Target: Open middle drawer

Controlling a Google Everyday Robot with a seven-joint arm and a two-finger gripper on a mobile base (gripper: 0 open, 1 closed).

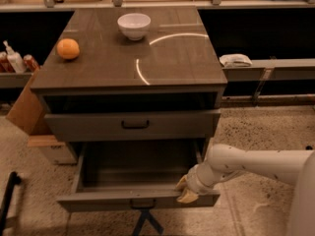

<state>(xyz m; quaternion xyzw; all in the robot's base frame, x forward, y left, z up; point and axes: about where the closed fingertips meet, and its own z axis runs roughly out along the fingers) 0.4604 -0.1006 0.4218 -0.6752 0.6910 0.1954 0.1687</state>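
Observation:
The middle drawer (pixel 138 199) is pulled well out of the grey-brown cabinet, and its empty inside shows. Its small black handle (pixel 142 203) sits at the centre of the front. My gripper (pixel 186 190) is at the top edge of the drawer's front panel, right of the handle, at the end of my white arm (pixel 246 163), which reaches in from the right. The drawer above (pixel 133 126) stands slightly out, with a dark gap over it. No lower drawer is visible under the open one.
An orange (pixel 68 48) and a white bowl (pixel 134 25) sit on the cabinet top (pixel 162 63). A cardboard box (pixel 27 109) and bottles (pixel 15 60) are at the left. A white cloth (pixel 235 60) lies on a shelf at the right. A dark tape X is on the floor below the drawer.

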